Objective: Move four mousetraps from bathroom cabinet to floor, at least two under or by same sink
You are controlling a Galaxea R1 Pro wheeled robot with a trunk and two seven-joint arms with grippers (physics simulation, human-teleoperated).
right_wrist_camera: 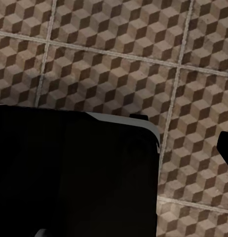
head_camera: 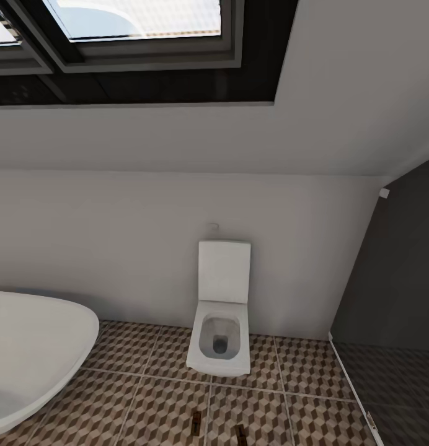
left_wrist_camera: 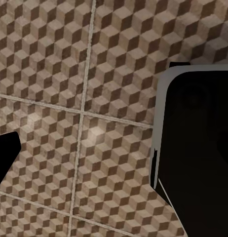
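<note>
No writing can be read anywhere. On the floor [head_camera: 159,396] lie two small brown things [head_camera: 196,422] at the head view's lower edge (too blurred to name), before one toilet [head_camera: 219,337], beside one tub [head_camera: 35,353] and under two skylights [head_camera: 140,25]. Each wrist view shows tiles past dark robot bodywork; whether the fingers are apart or together I cannot tell.

Robot body, per wrist cams only: large black panel [left_wrist_camera: 198,148], flat matte, rounded corner, thin pale grey rim along edge; small black tab at its top. Left wrist cam also shows a black pointed part [left_wrist_camera: 4,155] at frame edge. Right wrist cam: same sort of black slab [right_wrist_camera: 74,173] w/ grey rim, plus small black tip [right_wrist_camera: 226,148] at edge. No markings, cables or screws legible.
</note>
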